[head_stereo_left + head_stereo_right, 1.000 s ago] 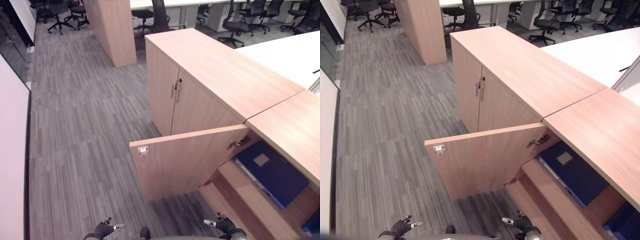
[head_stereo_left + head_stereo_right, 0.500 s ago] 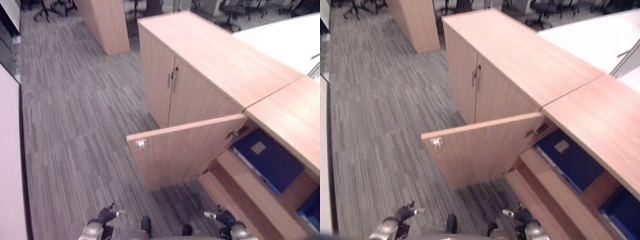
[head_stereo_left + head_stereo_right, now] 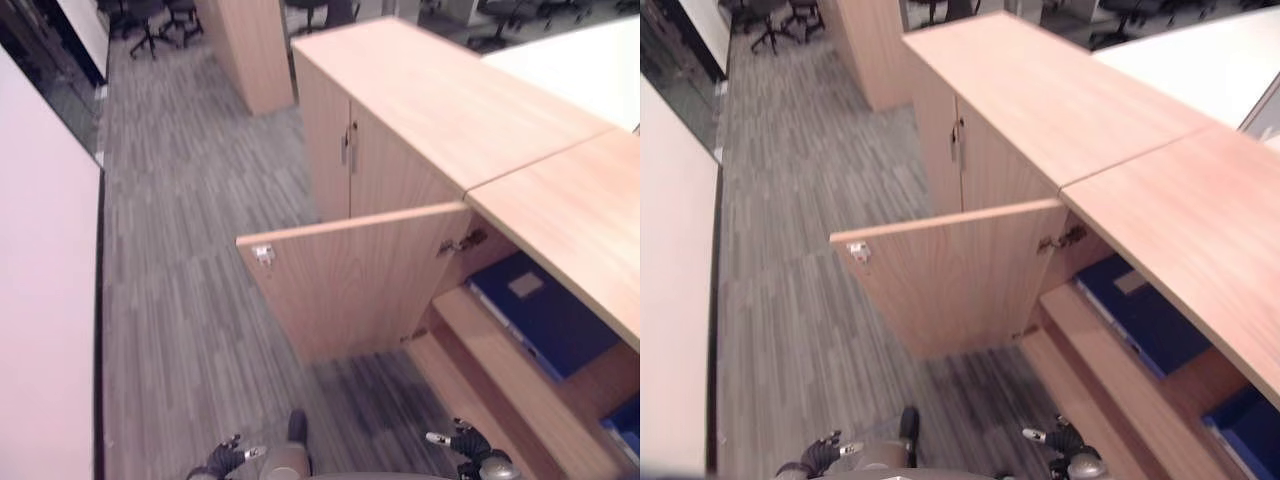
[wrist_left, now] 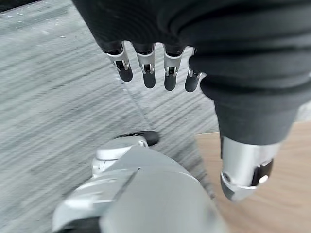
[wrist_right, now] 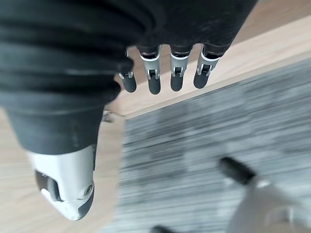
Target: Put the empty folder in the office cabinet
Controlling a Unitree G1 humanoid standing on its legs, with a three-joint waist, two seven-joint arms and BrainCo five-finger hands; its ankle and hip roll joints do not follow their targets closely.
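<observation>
Grey office carpet [image 3: 190, 250] filled the frame's left; right of centre, the cabinet door [image 3: 350, 280] stood open, letting the blue folder [image 3: 545, 315] lie shelved. At the bottom edge we hung our left hand [image 4: 155, 68] and right hand [image 5: 165, 73] relaxed and empty, the placing seemingly done.

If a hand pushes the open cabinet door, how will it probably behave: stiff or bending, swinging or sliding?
The cabinet door looks like a flat wooden panel, so it is probably stiff, not bending. It hangs on a hinge at the cabinet side, so a push would likely swing it rather than slide it. Its free edge stands out over the carpet, so little seems to block it.
</observation>
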